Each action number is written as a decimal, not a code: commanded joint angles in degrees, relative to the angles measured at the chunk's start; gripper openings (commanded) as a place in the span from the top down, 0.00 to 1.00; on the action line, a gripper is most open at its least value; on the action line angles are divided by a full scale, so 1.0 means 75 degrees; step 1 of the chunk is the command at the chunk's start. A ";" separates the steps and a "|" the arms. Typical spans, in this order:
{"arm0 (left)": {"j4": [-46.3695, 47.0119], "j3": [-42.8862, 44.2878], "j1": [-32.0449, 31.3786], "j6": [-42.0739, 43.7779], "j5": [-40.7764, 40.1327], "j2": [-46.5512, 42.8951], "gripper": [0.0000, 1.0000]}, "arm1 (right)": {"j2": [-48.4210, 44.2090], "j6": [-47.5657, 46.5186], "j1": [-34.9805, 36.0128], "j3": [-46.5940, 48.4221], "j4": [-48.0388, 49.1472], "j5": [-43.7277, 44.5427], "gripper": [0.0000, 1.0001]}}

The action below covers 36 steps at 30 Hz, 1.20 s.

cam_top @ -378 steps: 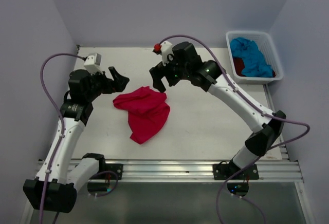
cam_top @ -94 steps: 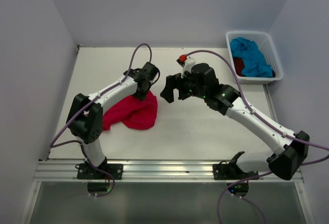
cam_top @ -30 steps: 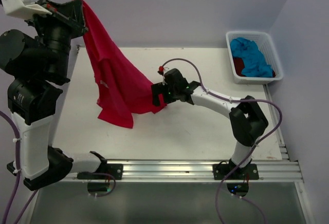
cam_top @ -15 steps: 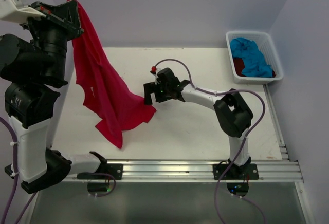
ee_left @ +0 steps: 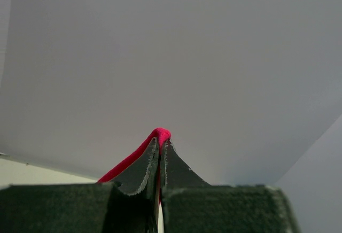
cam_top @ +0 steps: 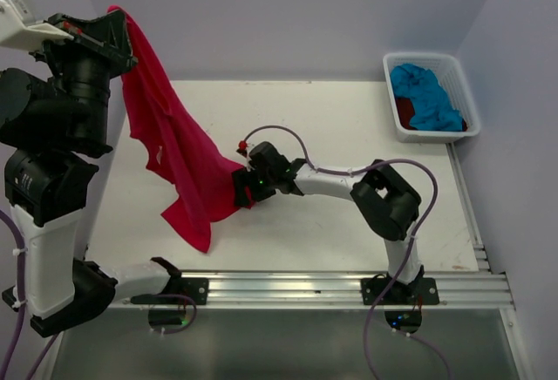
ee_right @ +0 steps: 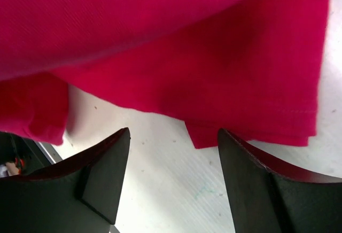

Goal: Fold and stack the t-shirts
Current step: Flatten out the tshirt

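Left claw [ee_left: 161, 146]: jaws are pressing together on a small peak of the red-pink t-shirt [cam_top: 179, 158]. I am holding it high above the desk's [cam_top: 349, 127] left edge, so the cloth is hanging open under its own weight. Its lower end is trailing down towards the near edge. My reading: the lift is letting the shirt unfurl so that a second corner shows.

Right claw [ee_right: 173, 132]: it is hovering low over the desk near the middle, jaws standing apart and gripping nothing. A doubled hem corner is lying just beyond the fingertips, touching the desk. I judge I am lining up to take that corner, so the shirt can be stretched between both claws and laid flat for folding.

Surface: the desk is showing pale, matte and lightly speckled. Cloth is likely sliding on it without snagging.

Room: plain lilac walls [cam_top: 288, 14] are closing in the far, left and right edges. The white basket [cam_top: 390, 84] is sitting at the far right corner, holding the turquoise t-shirt [cam_top: 425, 92] over the dark red t-shirt [cam_top: 404, 110]. Both are waiting unfolded.
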 commanded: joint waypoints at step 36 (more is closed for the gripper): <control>-0.0023 -0.1235 -0.0004 -0.0636 -0.0017 -0.1083 1.00 | -0.0259 -0.0518 0.0032 0.1111 -0.2251 0.4968 1.00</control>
